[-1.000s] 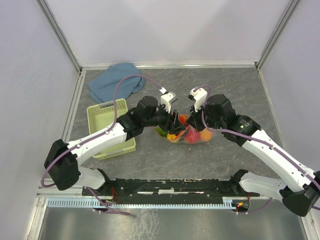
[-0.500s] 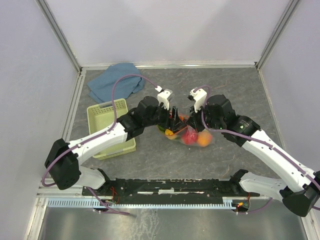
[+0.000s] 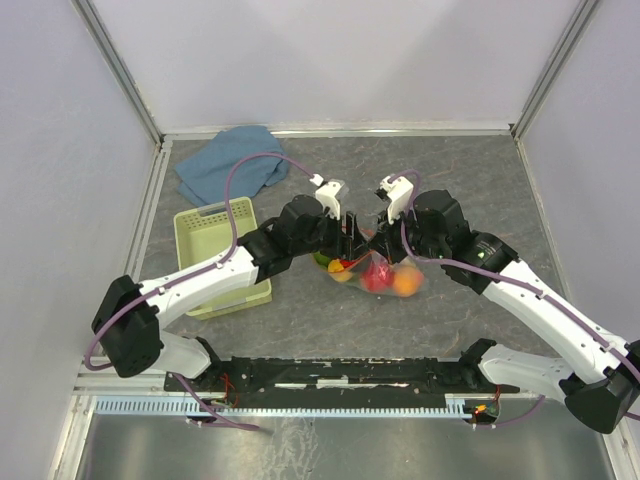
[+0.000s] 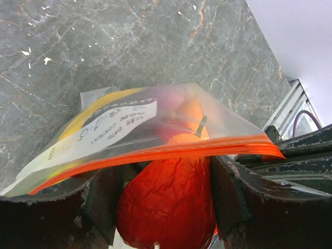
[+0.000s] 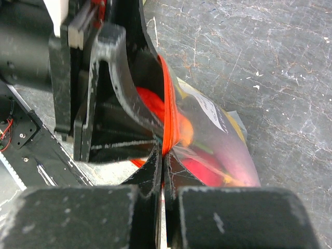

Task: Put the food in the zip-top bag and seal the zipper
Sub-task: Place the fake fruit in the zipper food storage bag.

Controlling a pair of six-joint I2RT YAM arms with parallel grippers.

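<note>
The zip-top bag point(image 3: 392, 275) is at the middle of the worktop point(image 3: 470, 180), between the 2 grippers, with the food point(image 3: 377, 277) inside. A red piece, an orange one and something yellow show through the clear plastic (its white label faces the left wrist camera). The zipper point(image 4: 171, 151) runs as a red-orange strip along the bag's upper edge. The right gripper point(image 5: 162, 155) is pinched together on that strip, its fingers flat against it. The left gripper point(image 4: 165, 179) has its jaws well apart, its fingers in the bag's open mouth, and a red toy point(image 4: 166, 207) bulges between them. Whether they press on it I cannot tell. To the left is a pale green basket point(image 3: 200, 222), and behind it a blue cloth point(image 3: 230, 165).
</note>
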